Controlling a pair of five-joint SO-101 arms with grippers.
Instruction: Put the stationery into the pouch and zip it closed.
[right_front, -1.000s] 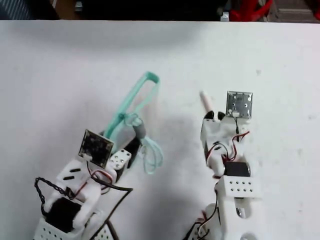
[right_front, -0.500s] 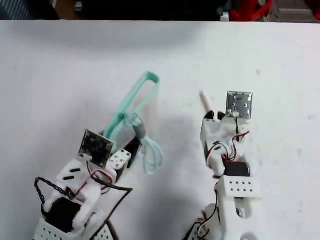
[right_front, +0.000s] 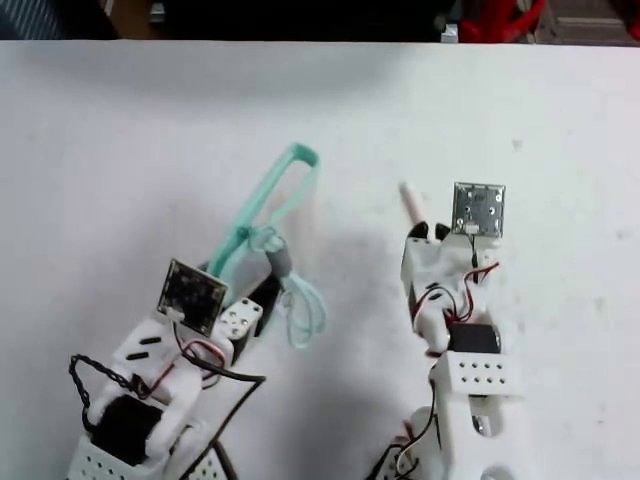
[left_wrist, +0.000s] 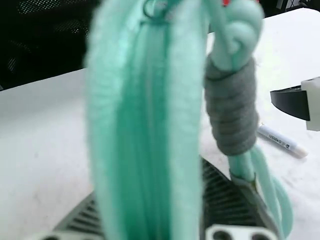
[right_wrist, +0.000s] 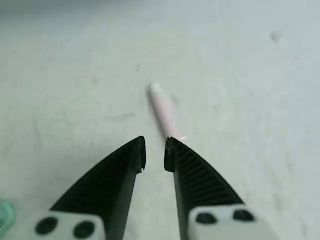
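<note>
at the left, the left gripper (right_front: 252, 285) is clamped on the near end of the teal pouch (left_wrist: 145, 125) and holds it up on its edge on the white bench (right_front: 120, 150). in the high view the pouch's long axis runs from about 7 o'clock by the gripper to 1 o'clock at its far end. its zip line faces the left wrist camera. a looped cord (right_front: 305, 310) with a grey wrap (left_wrist: 231, 112) hangs off it toward 5 o'clock.

to the pouch's 3 o'clock, apart from it, the pen (right_wrist: 164, 112) lies flat on the bench. it is pale pink with a white tip. its long axis runs roughly 11 o'clock to 5 o'clock in the high view.

further right, the right gripper (right_wrist: 155, 149) sits low over the bench with its jaws nearly together, a thin gap between them and nothing in it. the pen lies just ahead of it at about 11 o'clock, nearly in line with the jaws. its near end slips behind one fingertip (right_wrist: 171, 148).

the right arm is clearly the nearer one. i judge the pickup calls for wider jaws set across the pen's shaft. the pouch mouth waits to the pen's 9 o'clock.
</note>
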